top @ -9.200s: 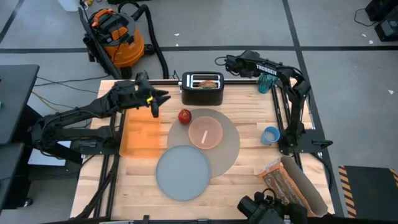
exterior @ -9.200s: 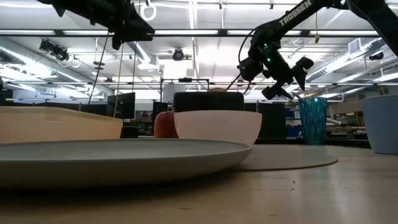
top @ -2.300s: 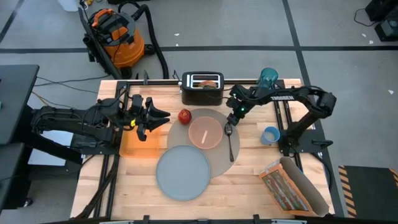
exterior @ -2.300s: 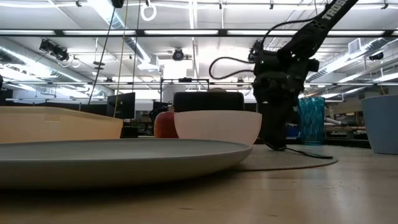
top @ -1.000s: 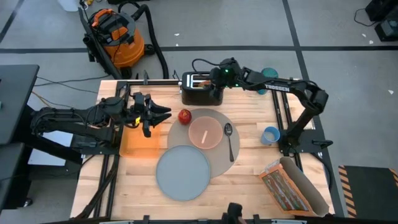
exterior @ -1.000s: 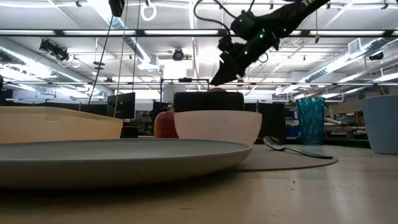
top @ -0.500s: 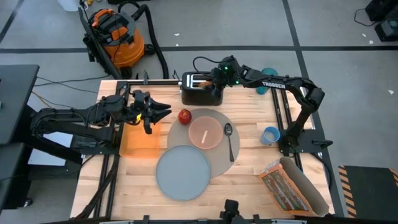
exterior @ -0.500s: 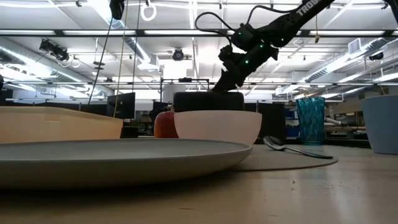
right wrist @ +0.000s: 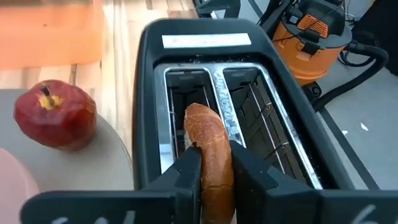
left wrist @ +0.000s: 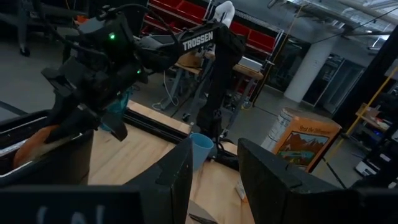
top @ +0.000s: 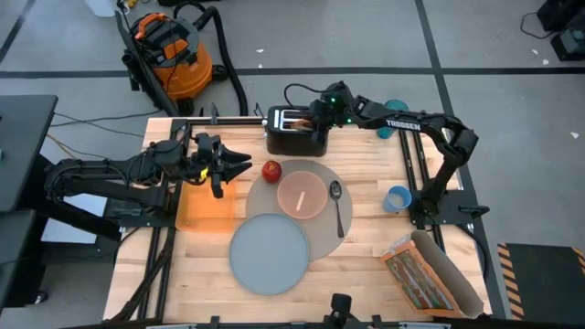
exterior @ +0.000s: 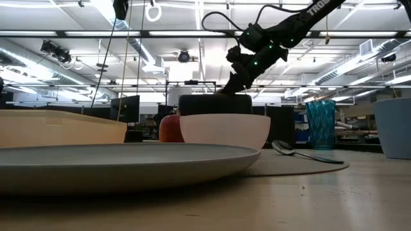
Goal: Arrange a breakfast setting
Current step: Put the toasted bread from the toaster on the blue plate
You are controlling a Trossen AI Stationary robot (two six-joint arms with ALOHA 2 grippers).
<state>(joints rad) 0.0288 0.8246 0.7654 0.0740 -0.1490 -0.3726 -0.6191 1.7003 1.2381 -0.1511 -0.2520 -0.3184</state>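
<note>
Bagel (right wrist: pixel 208 149) in toaster (right wrist: pixel 155 87) slot, gripper-pinched (right wrist: pixel 214 165).

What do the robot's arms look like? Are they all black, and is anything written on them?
Both are dark, nearly black, built from slim jointed segments. The right arm carries white TROSSEN lettering, a small green light near its wrist and a black cable looping off it. Each end effector, left and right, has two flat dark fingers. The left one shows a small yellow mark by the wrist.

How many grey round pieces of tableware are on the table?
2: a large mat mid-table under the pink bowl and spoon, and a smaller plate overlapping its near-left edge.
</note>
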